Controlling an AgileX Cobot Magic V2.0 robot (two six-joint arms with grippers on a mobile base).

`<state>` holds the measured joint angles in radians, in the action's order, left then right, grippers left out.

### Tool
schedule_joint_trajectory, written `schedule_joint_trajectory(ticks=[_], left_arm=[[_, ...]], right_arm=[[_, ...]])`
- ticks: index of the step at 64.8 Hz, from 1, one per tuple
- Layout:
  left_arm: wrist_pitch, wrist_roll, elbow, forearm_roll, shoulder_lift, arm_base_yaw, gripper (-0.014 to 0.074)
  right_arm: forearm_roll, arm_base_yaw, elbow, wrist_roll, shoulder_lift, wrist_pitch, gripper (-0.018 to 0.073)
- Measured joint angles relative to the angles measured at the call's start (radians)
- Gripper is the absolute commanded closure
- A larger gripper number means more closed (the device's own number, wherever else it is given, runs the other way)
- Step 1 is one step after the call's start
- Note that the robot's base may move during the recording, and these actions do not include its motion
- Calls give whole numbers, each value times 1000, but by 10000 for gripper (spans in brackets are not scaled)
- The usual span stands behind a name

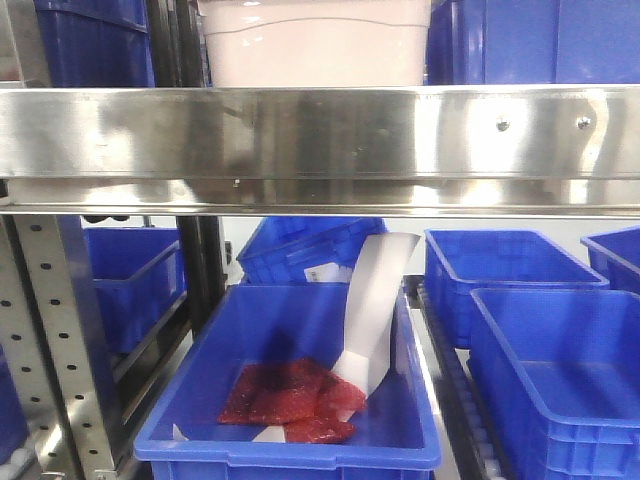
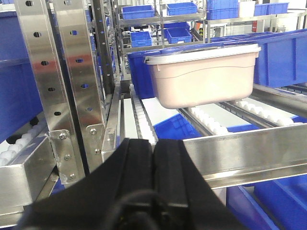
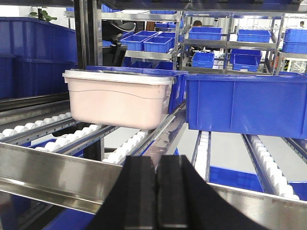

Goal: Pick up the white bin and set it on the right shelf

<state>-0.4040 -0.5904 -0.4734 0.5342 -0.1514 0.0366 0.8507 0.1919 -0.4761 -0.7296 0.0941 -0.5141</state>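
The white bin (image 1: 315, 50), a pinkish-beige tub with a flat white lid, rests on the roller tracks of the right shelf, behind its shiny steel front rail (image 1: 320, 135). In the left wrist view the white bin (image 2: 204, 79) stands back beyond the rail (image 2: 249, 153). My left gripper (image 2: 153, 143) is shut and empty, in front of that rail and apart from the bin. The right wrist view shows the white bin (image 3: 117, 100) up left, past the rail (image 3: 57, 172). My right gripper (image 3: 157, 160) is shut too, holding nothing.
A large blue bin (image 3: 244, 103) stands just right of the white one on the same level. Perforated steel uprights (image 2: 41, 81) rise at the left. Below the rail lie several blue bins, one (image 1: 300, 400) holding red packets (image 1: 290, 395) and a white paper strip (image 1: 375, 300).
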Motion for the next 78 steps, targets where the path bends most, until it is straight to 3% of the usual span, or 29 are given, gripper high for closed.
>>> schedule_joint_trajectory(ticks=[17, 28, 41, 58, 78], left_arm=[[7, 22, 8, -3, 0, 0, 713], [16, 286, 68, -192, 0, 12, 713], [92, 422, 214, -359, 41, 74, 713], [306, 448, 486, -382, 157, 79, 713], [336, 451, 503, -384, 161, 70, 713]], right_arm=[[0, 0, 0, 0, 0, 0, 491], [0, 0, 0, 0, 0, 0, 491], [0, 0, 0, 0, 0, 0, 491], [0, 0, 0, 0, 0, 0, 491], [2, 0, 0, 0, 0, 0, 491]])
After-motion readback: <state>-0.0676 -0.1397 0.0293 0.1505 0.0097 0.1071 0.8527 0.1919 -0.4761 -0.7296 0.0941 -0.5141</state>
